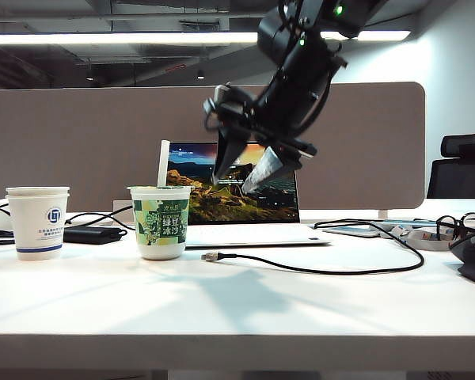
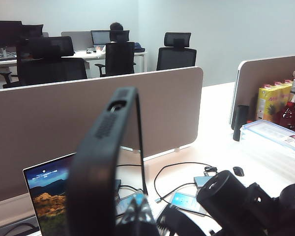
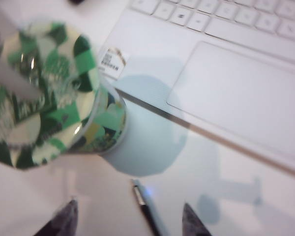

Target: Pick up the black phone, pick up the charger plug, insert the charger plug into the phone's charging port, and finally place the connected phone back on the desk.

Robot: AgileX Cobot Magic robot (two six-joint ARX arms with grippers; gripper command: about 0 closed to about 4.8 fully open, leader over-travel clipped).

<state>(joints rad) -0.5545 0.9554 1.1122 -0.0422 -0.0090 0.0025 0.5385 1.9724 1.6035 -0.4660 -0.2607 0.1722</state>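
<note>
Right hand (image 1: 249,180) hangs open and empty above the laptop (image 1: 245,229), fingers spread over the charger plug (image 1: 210,256) lying on the desk (image 1: 237,301) just beside the green cup (image 1: 160,222). Coming down, a finger could clip that cup and tip it, or nudge the thin cable (image 1: 324,271) so the plug skates away. Left hand (image 2: 137,216), out of the exterior view, is clamped shut on the black phone (image 2: 105,162), held upright; a loose grip there would let it twist during insertion
</note>
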